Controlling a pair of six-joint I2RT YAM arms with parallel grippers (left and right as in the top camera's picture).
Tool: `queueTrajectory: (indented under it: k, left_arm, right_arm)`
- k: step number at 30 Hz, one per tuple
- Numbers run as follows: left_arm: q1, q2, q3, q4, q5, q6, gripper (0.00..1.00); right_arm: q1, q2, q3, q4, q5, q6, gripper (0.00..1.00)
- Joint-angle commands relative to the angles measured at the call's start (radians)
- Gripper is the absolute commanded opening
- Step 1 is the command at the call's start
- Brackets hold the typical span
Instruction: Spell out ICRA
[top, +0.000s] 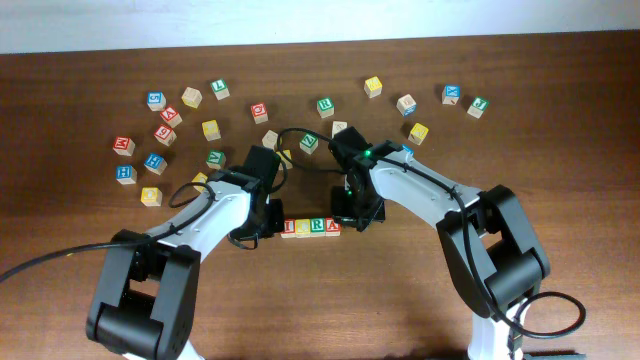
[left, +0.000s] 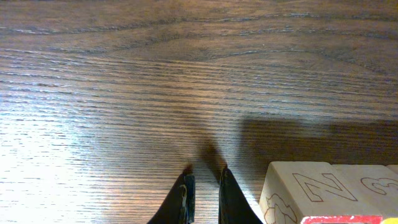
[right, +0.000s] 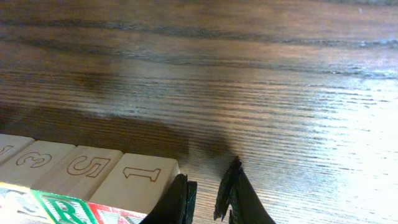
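Observation:
Four wooden cubes stand touching in a row near the table's middle: red I (top: 289, 229), yellow C (top: 303, 228), green R (top: 318, 227), red A (top: 333, 227). My left gripper (top: 262, 226) is just left of the I cube (left: 305, 186), low over the table. Its fingers (left: 205, 171) are nearly together with nothing between them. My right gripper (top: 358, 215) is just right of the A cube (right: 140, 180). Its fingers (right: 210, 171) are also nearly together and empty, the left finger close against that cube. The R cube (right: 87, 168) sits beside the A cube.
Many other letter cubes lie scattered across the far half of the table, among them a green one (top: 309, 143), a yellow one (top: 210, 128) and another yellow one (top: 418, 132). A black cable (top: 300, 135) loops behind the arms. Bare wood lies in front of the row.

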Motion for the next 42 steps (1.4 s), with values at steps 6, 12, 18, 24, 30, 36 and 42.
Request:
queueTrajectory:
  k: [6,12,18,24,30,36,42]
  left_arm:
    - [0.002,0.026,-0.015,-0.022,-0.066,0.005,0.00]
    - [0.002,-0.023,0.079,-0.143,-0.067,0.009,0.00]
    - [0.013,-0.162,0.126,-0.210,-0.066,0.009,0.37]
    - [0.086,-0.303,0.126,-0.299,-0.050,0.005,0.60]
    - [0.187,-0.343,0.126,-0.354,-0.025,0.005,0.99]
    - [0.189,-0.343,0.126,-0.353,-0.024,0.005,0.99]
    - [0.189,-0.343,0.126,-0.332,-0.010,0.005,0.99]
  right_arm:
    - [0.005,0.002,-0.001,-0.044,0.030,0.020,0.18]
    - [-0.047,-0.064,0.060,-0.166,0.071,0.006,0.50]
    - [-0.050,-0.274,0.067,-0.299,0.154,-0.010,0.98]
    - [-0.050,-0.574,0.066,-0.469,0.276,-0.006,0.98]
    - [0.030,-0.906,-0.046,-0.539,0.282,0.016,0.98]
    - [0.195,-1.188,-0.227,-0.530,0.328,0.206,0.98]
    - [0.213,-1.315,-0.253,-0.548,0.312,0.205,0.98]
